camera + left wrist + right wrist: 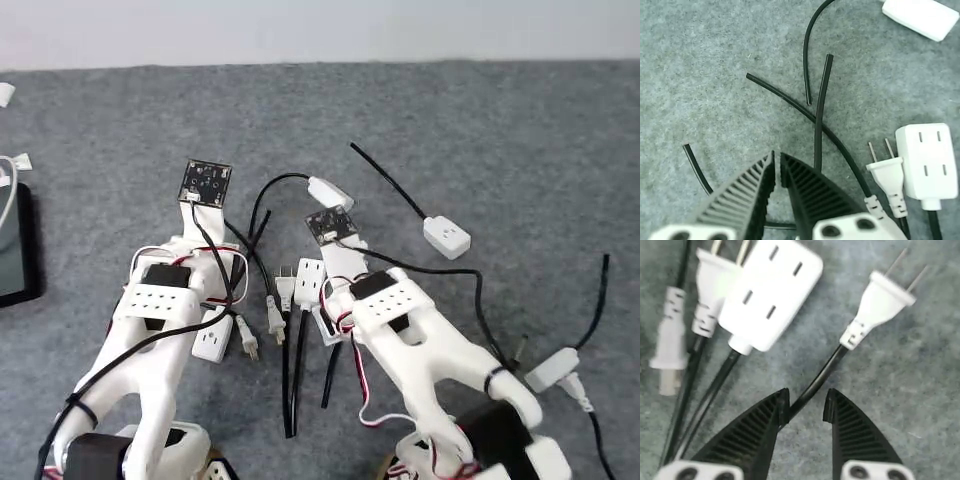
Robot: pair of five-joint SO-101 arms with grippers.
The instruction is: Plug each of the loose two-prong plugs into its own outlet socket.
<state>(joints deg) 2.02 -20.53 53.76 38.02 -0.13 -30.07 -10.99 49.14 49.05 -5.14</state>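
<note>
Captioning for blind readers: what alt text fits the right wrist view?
The right gripper, open, straddles the black cord of a loose white two-prong plug on grey carpet. A white outlet block lies nearby, a second plug alongside it.

A flat black rectangular device (17, 250) lies at the left edge of a grey felt-like table covering (500, 120), with a small white scrap (5, 93) beyond it.

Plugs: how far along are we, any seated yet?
Done: one plug seated, at the far right; another lies beside the outlet, prongs bare. In hand: the right tool is open astride the cord of a third plug, not gripping. The left tool is shut and empty. Left: every other insertion in view.
</note>
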